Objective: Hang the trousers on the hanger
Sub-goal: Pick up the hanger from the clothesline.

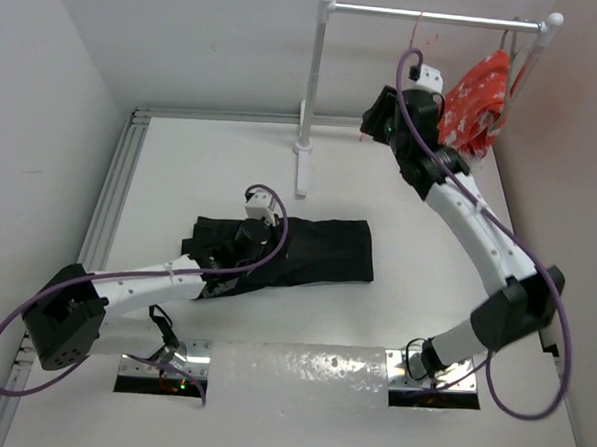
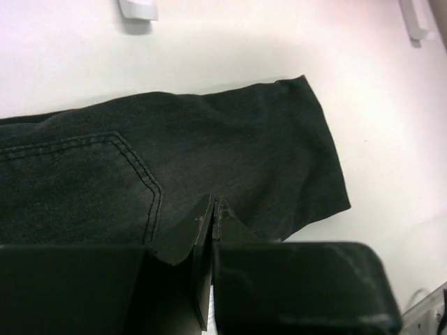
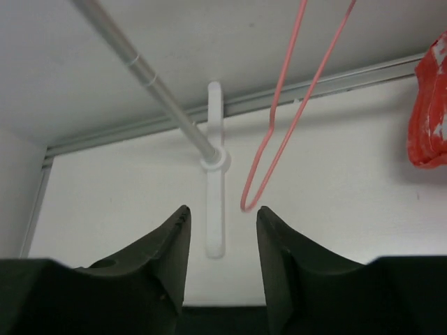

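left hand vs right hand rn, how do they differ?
Left hand is shut; right hand is open. Left hand hovers above the trousers; right hand is raised near the rail, with the hanger hanging just ahead of it, untouched. Both are dark two-finger hands.

Your trousers (image 2: pixel 209 153) are black woven cloth, matt and slightly faded like denim, with raised stitched seams around a pocket. The hanger (image 3: pixel 289 129) is thin pink wire with a smooth, coated look. The rail (image 3: pixel 137 66) reads as brushed silvery metal. Its stand (image 1: pixel 313 84) is smooth and white, plastic or painted tube, you can't tell which. The red-and-white cloth (image 1: pixel 475 98) at far right looks thin and soft. The surface (image 1: pixel 427 260) is plain matt white, with a crinkled glossy strip (image 1: pixel 301 369) at its near edge. The jaws of the left gripper (image 2: pixel 214 204) and right gripper (image 3: pixel 222 213) are smooth black with a dull sheen.
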Tool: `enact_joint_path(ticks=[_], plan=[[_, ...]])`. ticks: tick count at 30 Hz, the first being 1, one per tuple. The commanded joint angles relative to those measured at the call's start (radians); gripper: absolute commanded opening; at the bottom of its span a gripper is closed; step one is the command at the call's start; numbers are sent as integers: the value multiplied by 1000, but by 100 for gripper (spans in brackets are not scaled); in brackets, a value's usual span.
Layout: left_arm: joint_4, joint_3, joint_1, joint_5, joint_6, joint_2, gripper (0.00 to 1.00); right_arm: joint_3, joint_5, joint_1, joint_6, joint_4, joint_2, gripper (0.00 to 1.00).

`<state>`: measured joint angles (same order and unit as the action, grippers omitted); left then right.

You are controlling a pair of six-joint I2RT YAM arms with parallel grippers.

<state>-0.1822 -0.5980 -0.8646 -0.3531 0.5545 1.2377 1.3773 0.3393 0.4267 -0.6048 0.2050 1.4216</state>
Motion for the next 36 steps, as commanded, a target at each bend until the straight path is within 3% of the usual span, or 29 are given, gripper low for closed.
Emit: enact_joint_path(ticks=[1,6,9,19,28,36], plan=[[-37,12,-7,-14,-41,-66,0,198,35,-61,-4,118,161,51],[-45,15,-7,14,-36,-70,0,402,-141,-163,-70,155,332,53],[-46,15,-5,28,-34,-64,0,503,-200,-187,-105,200,440,46],[-56,14,-5,40,-34,-52,0,393,-237,-206,-75,63,421,0],[-63,14,-7,43,-31,-38,1,275,-298,-207,52,-1,240,0],[-66,10,-7,57,-34,-34,4,191,-296,-206,103,85,165,0]])
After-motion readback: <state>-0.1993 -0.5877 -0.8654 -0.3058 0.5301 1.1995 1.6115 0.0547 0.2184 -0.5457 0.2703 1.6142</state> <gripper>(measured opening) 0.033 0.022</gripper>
